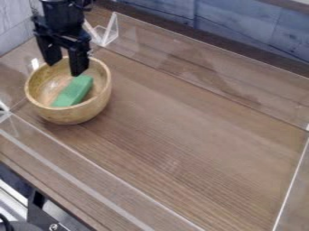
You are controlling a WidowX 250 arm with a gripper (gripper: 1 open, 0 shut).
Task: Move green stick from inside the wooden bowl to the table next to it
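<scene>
while its jaws stand wide and empty, the end effector (65, 61) hangs over the bowl (49, 112); the stick (76, 89) lies just below it, the surface (193, 135) beyond.

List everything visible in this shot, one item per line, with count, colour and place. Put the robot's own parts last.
wooden bowl: one, light tan, on the table near the left edge.
green stick: one, bright green, lying inside the wooden bowl.
table: one, brown wood grain, filling most of the view.
clear walls: low transparent panels along the table's edges.
tiled wall: grey-blue, behind the table at the top.
end effector: one, black, pointing down over the bowl's far rim, fingers apart, holding nothing.
</scene>
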